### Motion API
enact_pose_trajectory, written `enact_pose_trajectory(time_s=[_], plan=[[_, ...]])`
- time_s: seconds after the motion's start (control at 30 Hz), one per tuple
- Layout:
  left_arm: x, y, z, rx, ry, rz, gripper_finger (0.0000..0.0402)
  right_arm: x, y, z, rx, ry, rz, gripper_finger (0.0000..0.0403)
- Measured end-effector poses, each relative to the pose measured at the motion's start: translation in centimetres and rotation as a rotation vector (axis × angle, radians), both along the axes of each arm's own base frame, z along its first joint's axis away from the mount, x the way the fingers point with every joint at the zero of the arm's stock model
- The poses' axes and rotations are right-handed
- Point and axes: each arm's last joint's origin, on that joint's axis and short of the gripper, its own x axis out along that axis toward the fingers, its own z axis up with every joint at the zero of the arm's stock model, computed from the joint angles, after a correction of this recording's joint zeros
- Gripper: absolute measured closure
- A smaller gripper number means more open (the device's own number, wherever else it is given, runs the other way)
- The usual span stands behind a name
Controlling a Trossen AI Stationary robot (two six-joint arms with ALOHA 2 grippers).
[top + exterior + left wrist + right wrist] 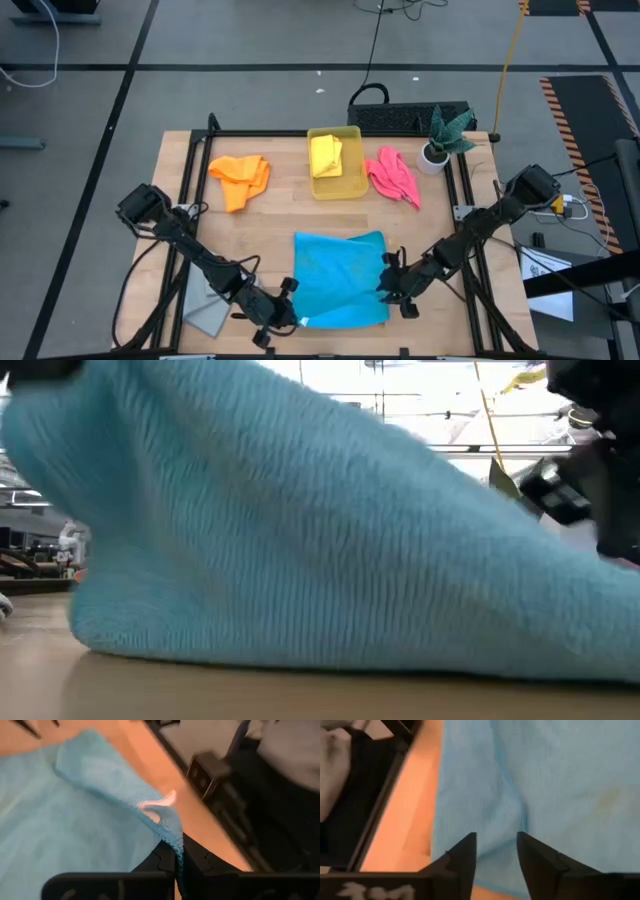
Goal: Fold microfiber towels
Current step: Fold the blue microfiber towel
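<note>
A bright blue towel (340, 275) lies spread on the near middle of the table. Its near left corner is raised, and my left gripper (292, 318) is shut on it. My right gripper (496, 850) stands open over the towel's right edge (384, 280), with cloth showing in the gap between its fingers. It is not touching the cloth. An orange towel (240, 178) and a pink towel (393, 175) lie crumpled at the far side. A yellow towel (326, 155) sits in the yellow bin (352, 185). A grey towel (205, 312) lies under my left arm. My left gripper pinches the blue towel's near left corner (172, 840) between its two fingers, just by the white label (160, 805). The fingers slant downward from the table's near left side. The corner is lifted off the table, and the cloth slopes down from it (300, 540) to the part lying flat.
A potted plant (442, 140) stands at the far right beside the pink towel. A black frame rail (470, 230) runs along the table's right side, close to my right arm. Bare wood (270, 230) shows between the blue towel and the far towels.
</note>
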Motion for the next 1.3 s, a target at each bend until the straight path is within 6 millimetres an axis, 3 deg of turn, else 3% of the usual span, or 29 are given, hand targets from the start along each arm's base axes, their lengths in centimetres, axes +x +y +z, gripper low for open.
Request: enact_pose_trajectory(time_s=[0.1, 0.2, 0.37, 0.5, 0.67, 0.83, 1.1, 1.3], plan=[[0.2, 0.0, 0.2, -0.031, -0.016, 0.003, 0.0362, 0.5, -1.0, 0.9, -0.046, -0.069, -0.058, 0.0247], [0.5, 0.2, 0.3, -0.056, -0.007, -0.021, 0.0331, 1.4, -2.7, 1.0, -0.101, -0.107, -0.234, 0.0246], [0.8, 0.8, 0.4, -0.086, 0.016, -0.058, 0.0271, 1.9, -5.9, -1.1, -0.128, -0.038, -0.429, 0.0264], [0.3, 1.5, 2.1, -0.081, 0.011, -0.049, 0.0241, 1.4, -8.2, -2.6, -0.130, 0.017, -0.551, 0.0281], [-0.3, 3.0, 4.0, 0.119, -0.103, 0.084, 0.0234, 0.3, -10.4, -4.1, -0.170, 0.022, -0.724, 0.0300], [1.7, 5.0, 2.5, 0.163, -0.084, 0.203, 0.0234, -0.8, -11.6, -5.2, -0.151, 0.014, -0.783, 0.0318], [4.7, 8.5, -3.1, 0.192, 0.076, 0.370, 0.0234, -1.7, -11.9, -5.1, -0.163, -0.008, -0.767, 0.0346], [5.4, 11.0, -3.0, 0.233, 0.039, 0.634, 0.0234, -1.3, -11.1, -2.6, -0.126, -0.175, -0.666, 0.0358]])
